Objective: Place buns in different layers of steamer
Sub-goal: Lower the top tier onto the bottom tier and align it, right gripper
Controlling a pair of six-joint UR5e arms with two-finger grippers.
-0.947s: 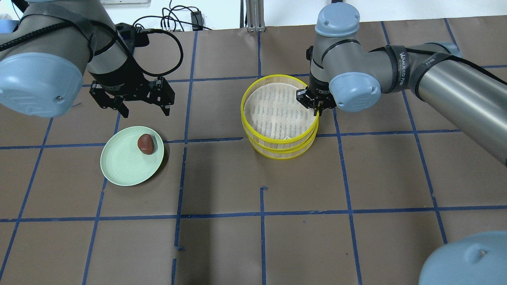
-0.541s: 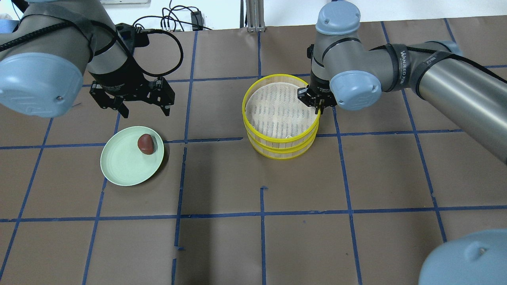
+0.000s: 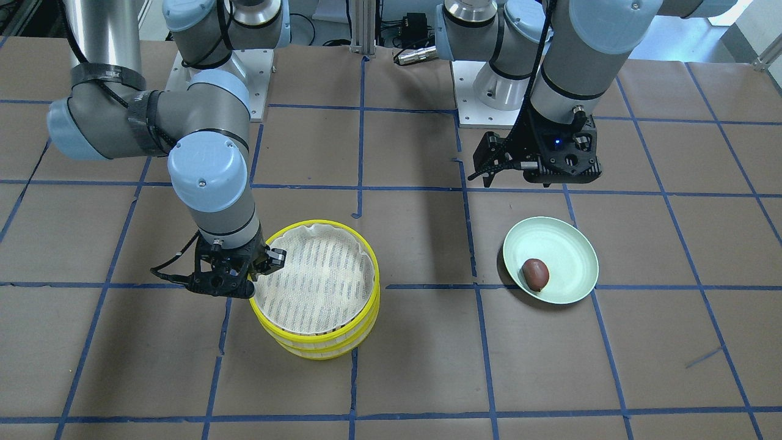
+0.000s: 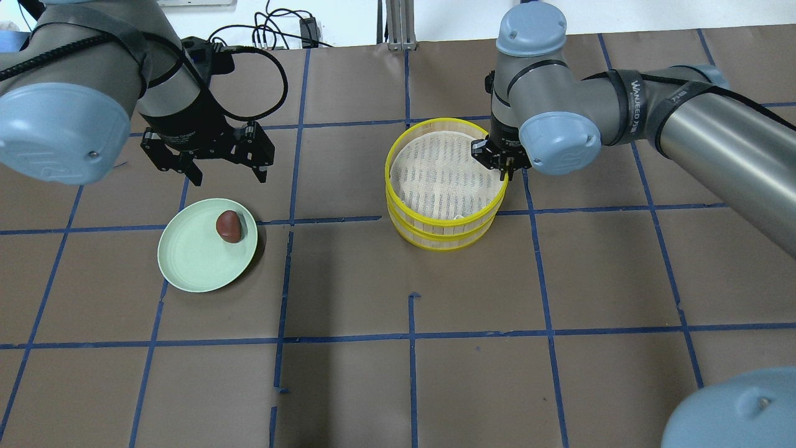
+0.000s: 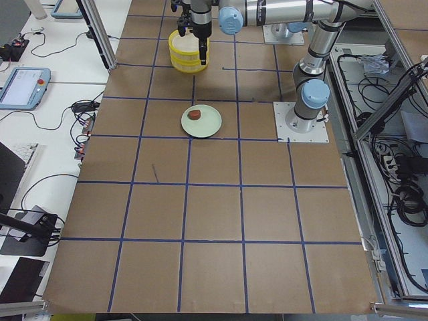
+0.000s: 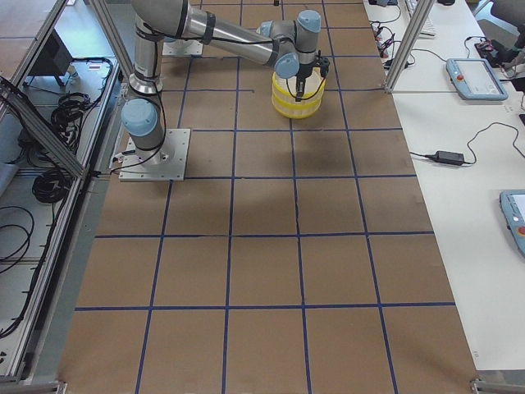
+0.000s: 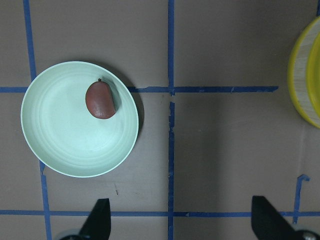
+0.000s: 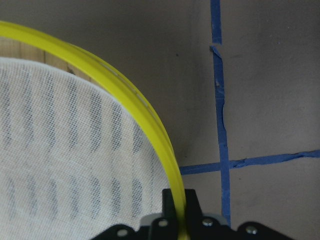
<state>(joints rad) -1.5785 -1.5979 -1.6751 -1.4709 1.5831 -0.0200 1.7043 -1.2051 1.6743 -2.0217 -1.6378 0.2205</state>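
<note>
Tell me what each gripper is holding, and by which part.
Right gripper: the top steamer tier, pinched at its yellow rim. Left gripper: open, holding nothing.

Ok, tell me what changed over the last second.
The right gripper, clamped on the rim of the top tier, carried it slightly toward the robot's right, more squarely over the lower tier. The left gripper stayed open near the plate, and the brown bun stayed on it.
</note>
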